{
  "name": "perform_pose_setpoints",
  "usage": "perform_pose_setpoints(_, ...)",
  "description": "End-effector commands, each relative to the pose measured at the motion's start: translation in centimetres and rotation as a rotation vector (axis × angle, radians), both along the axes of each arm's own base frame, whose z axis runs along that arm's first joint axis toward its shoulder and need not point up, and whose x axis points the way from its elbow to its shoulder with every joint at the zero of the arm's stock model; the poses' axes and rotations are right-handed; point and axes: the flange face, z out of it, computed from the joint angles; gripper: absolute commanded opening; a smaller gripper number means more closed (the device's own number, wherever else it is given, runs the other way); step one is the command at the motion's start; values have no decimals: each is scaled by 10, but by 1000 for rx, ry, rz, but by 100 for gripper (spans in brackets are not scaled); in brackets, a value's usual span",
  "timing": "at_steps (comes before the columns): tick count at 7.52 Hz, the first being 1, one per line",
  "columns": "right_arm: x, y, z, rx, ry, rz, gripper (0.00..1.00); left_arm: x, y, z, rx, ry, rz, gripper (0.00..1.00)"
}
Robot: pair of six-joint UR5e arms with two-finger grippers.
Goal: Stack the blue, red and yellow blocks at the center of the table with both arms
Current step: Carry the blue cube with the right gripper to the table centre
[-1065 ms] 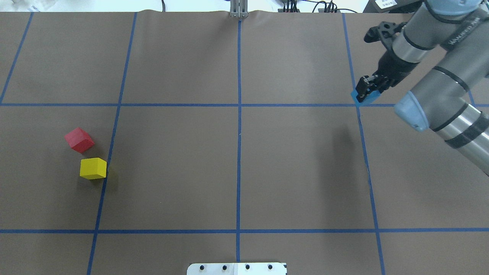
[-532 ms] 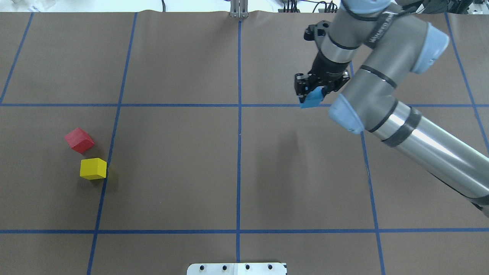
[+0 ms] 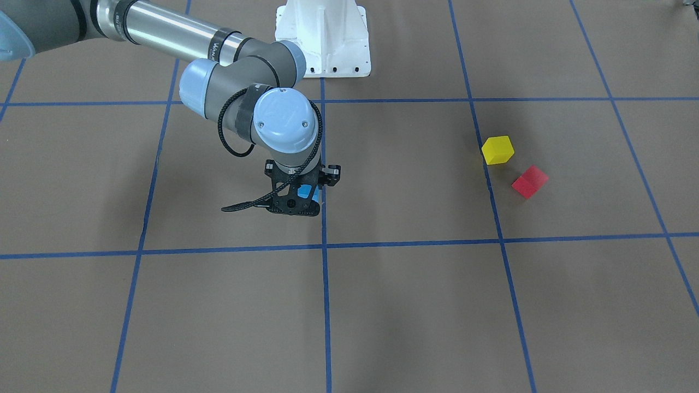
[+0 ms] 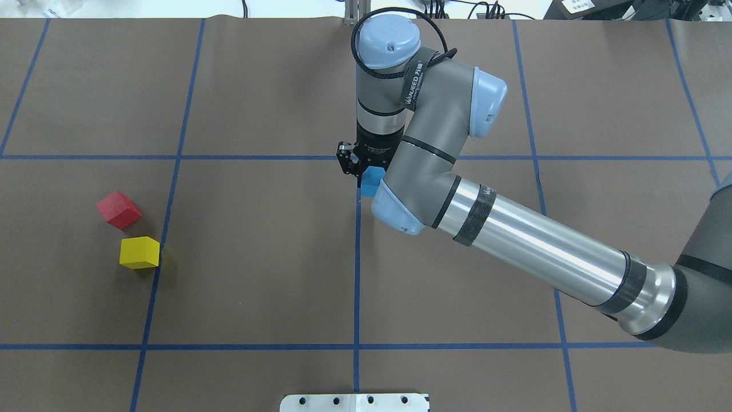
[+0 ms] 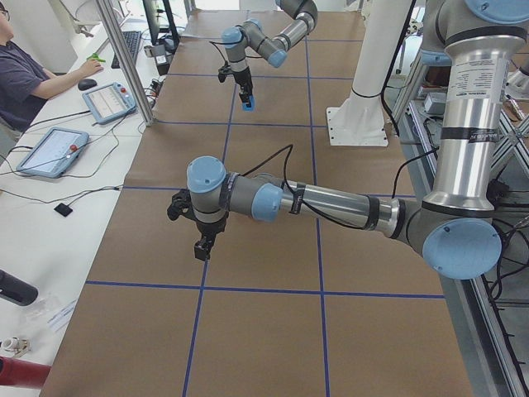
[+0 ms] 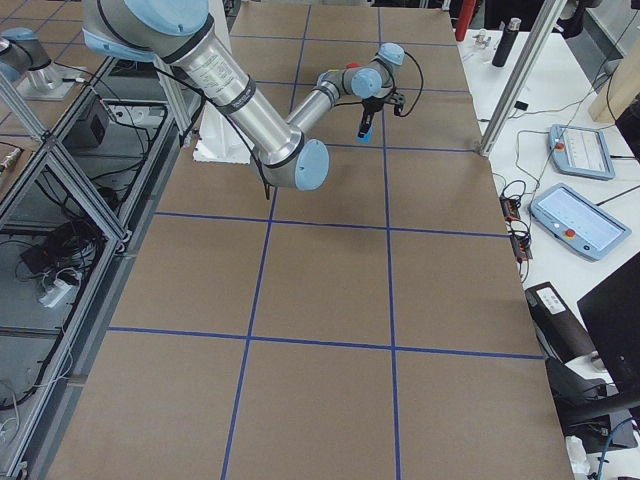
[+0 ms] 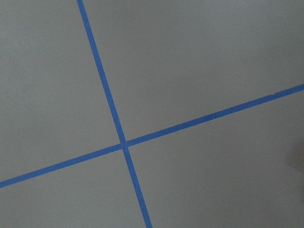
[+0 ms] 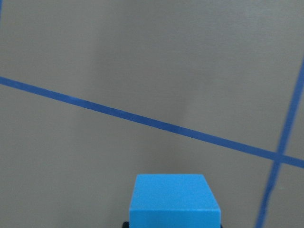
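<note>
- Brown paper covers the table (image 4: 257,257), and blue tape lines (image 4: 357,274) divide it into large squares.
- My right gripper (image 4: 369,176) reaches to the middle of the table and points straight down. Its fingers are clamped on the blue block (image 4: 373,178).
- That blue block is just beside the central tape line, close to where that line meets the far cross line. My right wrist camera shows its top face at the bottom edge of the view, with tape lines on the paper beyond it. The block hangs above the paper and does not touch it.
- On my left side the red block (image 4: 118,210) and the yellow block (image 4: 139,252) lie on the paper. They are near each other but apart, with the yellow one just beside a tape line. Both are well apart from the centre, and nothing holds them.
- My left gripper (image 5: 202,244) hangs above the paper near a tape line. It shows only in a side view, so I cannot tell whether it is open or closed. Its wrist camera shows bare paper and a tape crossing.
- I judge the task to be at an early stage. The first block is at the centre but not yet let go, and nothing is stacked. What remains is setting the blue block down, then bringing the red and yellow blocks in and placing them on top.
</note>
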Motion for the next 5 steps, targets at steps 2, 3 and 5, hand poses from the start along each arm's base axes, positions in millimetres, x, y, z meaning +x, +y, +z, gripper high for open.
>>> perform_pose_setpoints(2,-33,10,16,69,-15,-11,0,1,-1,2,-4,0,2,100)
perform_pose_setpoints(3,-36,9,18,70,-18,-10,0,1,-1,2,-4,0,2,100)
perform_pose_setpoints(5,-39,13,18,68,-20,-13,0,1,-1,4,-6,-2,2,100)
